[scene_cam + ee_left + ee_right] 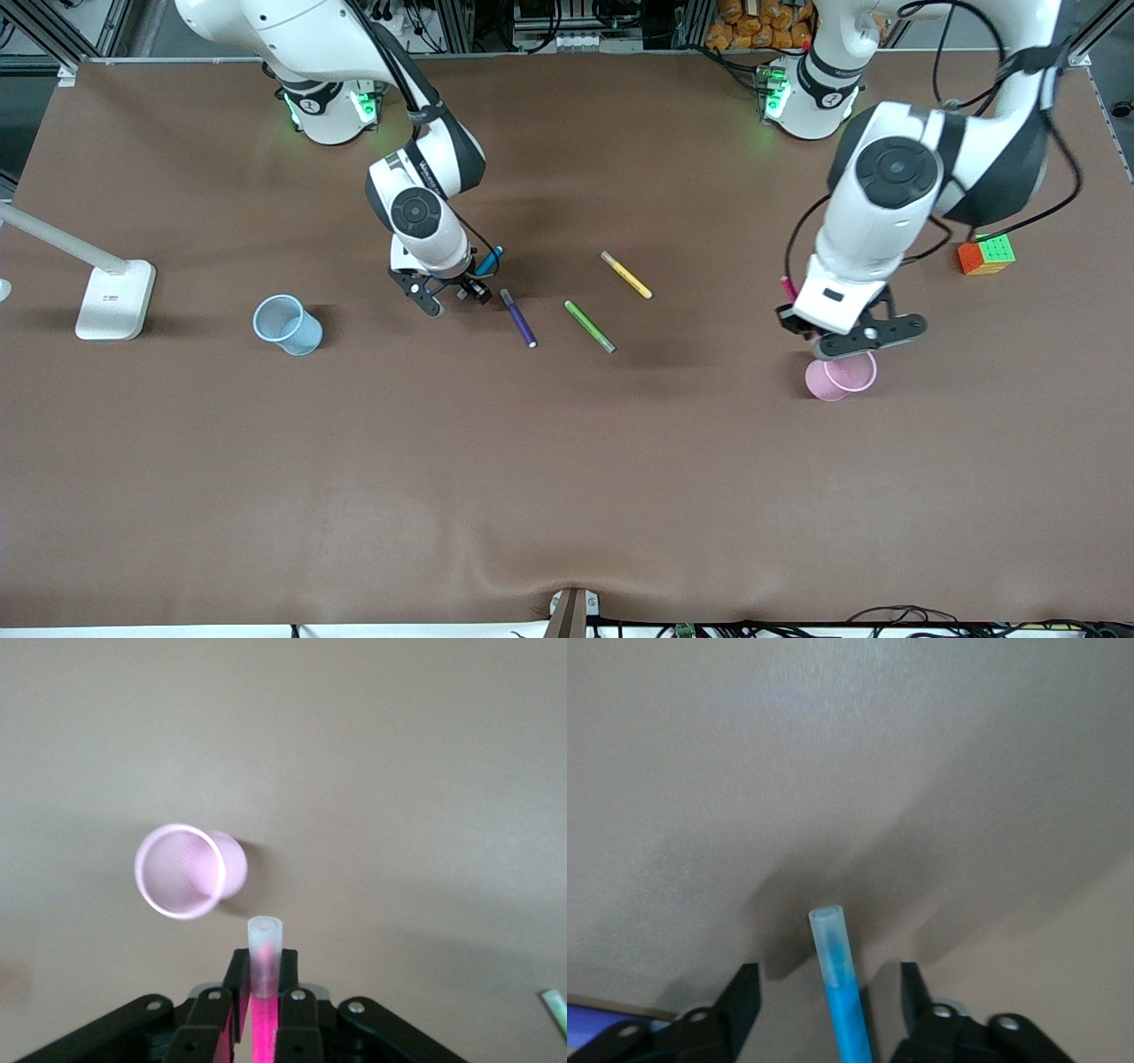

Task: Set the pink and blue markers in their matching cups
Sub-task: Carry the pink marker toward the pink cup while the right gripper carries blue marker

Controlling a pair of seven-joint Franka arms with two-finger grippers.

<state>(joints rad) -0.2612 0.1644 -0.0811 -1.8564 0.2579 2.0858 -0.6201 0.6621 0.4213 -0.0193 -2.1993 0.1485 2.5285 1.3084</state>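
Note:
My left gripper (830,338) is shut on the pink marker (787,288) and holds it over the table, just beside the light pink cup (842,376). In the left wrist view the marker's pale cap (264,950) sticks out between the closed fingers (299,1014), and the pink cup (186,870) stands a short way off. My right gripper (454,299) is open, low over the table, with the blue marker (489,260) between its spread fingers (744,992), which do not touch it (837,992). The light blue cup (288,325) stands toward the right arm's end.
A dark purple marker (518,317), a green marker (589,326) and a yellow marker (626,275) lie mid-table between the arms. A colour cube (985,254) sits near the left arm. A white stand (115,297) is at the right arm's end.

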